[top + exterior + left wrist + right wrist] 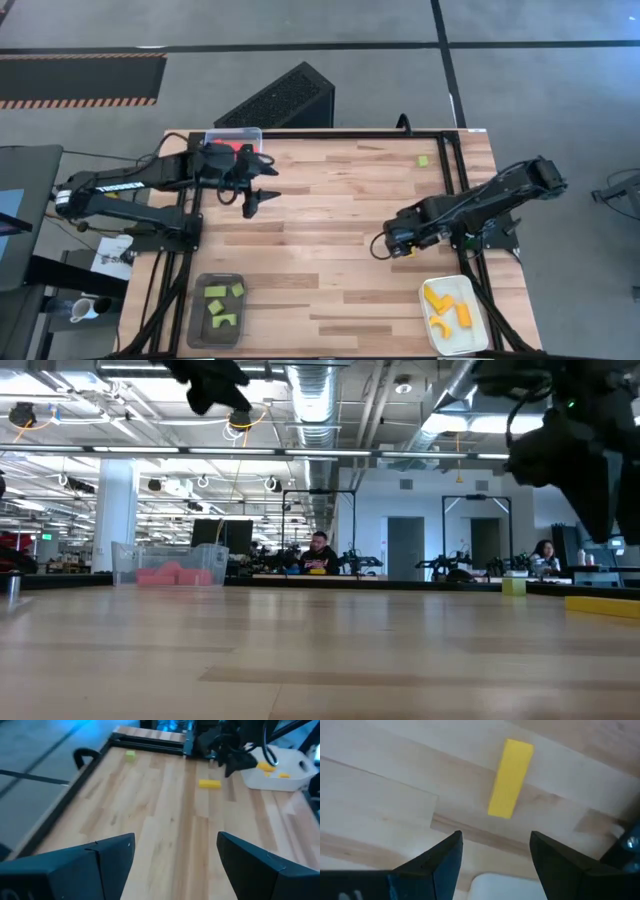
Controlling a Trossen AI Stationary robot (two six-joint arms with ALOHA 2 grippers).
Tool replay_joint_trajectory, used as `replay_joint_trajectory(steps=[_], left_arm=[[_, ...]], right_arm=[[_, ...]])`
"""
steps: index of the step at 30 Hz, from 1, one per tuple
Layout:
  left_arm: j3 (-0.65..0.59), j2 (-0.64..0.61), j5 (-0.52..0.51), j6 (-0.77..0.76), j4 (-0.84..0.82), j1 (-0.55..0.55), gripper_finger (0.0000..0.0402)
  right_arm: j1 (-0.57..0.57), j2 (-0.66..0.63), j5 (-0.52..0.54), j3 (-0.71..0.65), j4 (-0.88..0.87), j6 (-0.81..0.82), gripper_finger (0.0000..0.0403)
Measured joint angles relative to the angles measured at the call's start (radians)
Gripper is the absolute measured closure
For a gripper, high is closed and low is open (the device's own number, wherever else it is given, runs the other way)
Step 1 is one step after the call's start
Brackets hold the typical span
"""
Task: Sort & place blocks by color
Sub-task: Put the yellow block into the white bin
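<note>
A yellow bar [510, 777] lies flat on the table just ahead of my right gripper [495, 839], which hangs open above it without touching; the bar also shows in the left wrist view [209, 783]. My right gripper [393, 246] is near the table's right side. My left gripper [253, 203] is open and raised over the table's left part, near the clear tray [236, 139] that holds red blocks. A light green cube [423, 160] sits alone near the far right corner. Green blocks [222, 305] lie in the dark grey tray, yellow-orange blocks [446, 304] in the white tray.
The dark grey tray [198, 330] sits at the near left edge and the white tray [470, 340] at the near right edge. A black frame rail [452, 150] runs along the table's far and right sides. Bare wood [330, 240] lies between the two arms.
</note>
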Motion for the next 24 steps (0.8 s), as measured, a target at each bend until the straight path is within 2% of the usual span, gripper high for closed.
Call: replay_joint_trajectory(steps=[4,10,13,24], left_arm=[[-0.116,-0.005,0.125,-0.058,0.145,0.065,0.0136],[-0.251,-0.004,0.197,-0.169,0.303,0.085,0.0136],[-0.282,-0.004,0.203,-0.197,0.319,0.085,0.0136],[-0.299,-0.005,0.202,-0.216,0.323,0.085,0.0136]], right_arm=[[-0.028,0.077,-0.014,0.0,0.014,-0.07,0.0148],[-0.085,0.144,-0.038,-0.068,0.128,-0.151,0.0148],[-0.106,0.166,-0.039,-0.099,0.18,-0.165,0.0148],[-0.142,0.231,-0.061,-0.11,0.194,-0.233,0.0148]])
